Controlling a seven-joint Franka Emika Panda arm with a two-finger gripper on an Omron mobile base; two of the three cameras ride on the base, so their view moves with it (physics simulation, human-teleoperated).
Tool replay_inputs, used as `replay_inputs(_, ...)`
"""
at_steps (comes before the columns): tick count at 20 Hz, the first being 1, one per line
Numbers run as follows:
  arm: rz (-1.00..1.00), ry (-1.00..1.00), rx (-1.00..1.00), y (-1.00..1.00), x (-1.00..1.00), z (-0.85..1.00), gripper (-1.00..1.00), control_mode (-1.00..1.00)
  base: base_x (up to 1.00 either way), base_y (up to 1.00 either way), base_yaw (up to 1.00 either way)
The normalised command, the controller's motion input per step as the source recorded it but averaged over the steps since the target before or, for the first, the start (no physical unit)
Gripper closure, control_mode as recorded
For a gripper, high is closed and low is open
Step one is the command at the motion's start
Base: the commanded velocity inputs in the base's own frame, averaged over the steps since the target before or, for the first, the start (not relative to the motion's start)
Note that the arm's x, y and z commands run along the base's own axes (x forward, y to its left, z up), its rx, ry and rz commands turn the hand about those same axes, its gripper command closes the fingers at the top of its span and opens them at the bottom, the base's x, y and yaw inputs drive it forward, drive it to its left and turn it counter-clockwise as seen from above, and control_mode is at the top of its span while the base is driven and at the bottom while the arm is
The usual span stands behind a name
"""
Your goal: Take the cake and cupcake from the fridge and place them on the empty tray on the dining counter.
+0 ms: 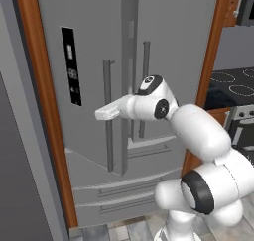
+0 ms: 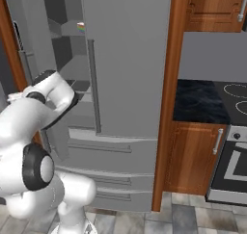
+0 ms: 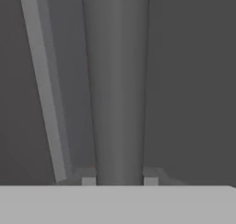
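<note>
The grey fridge [image 1: 163, 31] has its left door [image 1: 89, 46], the one with the black display panel [image 1: 72, 66], swung partly open. My gripper [image 1: 102, 114] is shut on that door's long vertical handle [image 1: 107, 136]. In the hand view the handle [image 3: 116, 89] runs upward between my fingertips [image 3: 89, 180], with the gripper [image 3: 120, 181] clamped around it. Through the gap in the right base view, the rainbow-striped cake [image 2: 80, 27] sits on an upper shelf inside. The cupcake, tray and dining counter are out of view.
The right fridge door [image 2: 130, 59] is closed, with drawers [image 2: 106, 149] below. Brown wooden panels [image 2: 166, 108] frame the fridge. To the right are a black countertop [image 2: 198, 100], a stove [image 2: 236, 96] and a wooden cabinet [image 2: 193, 156].
</note>
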Motion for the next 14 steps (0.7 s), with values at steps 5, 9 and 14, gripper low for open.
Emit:
replay_inputs(5,0.13,0.11,-0.01,-0.02,-0.86,0.36,-1.00,-1.00,0.00,0.00,0.00)
replay_inputs(9,0.04,0.08,0.00,-0.52,-1.00,0.53,-1.00,-1.00,0.00,0.00,0.00)
replay_inputs(14,0.00,0.10,-0.09,-0.26,-0.95,0.83,-1.00,-1.00,0.00,0.00,0.00)
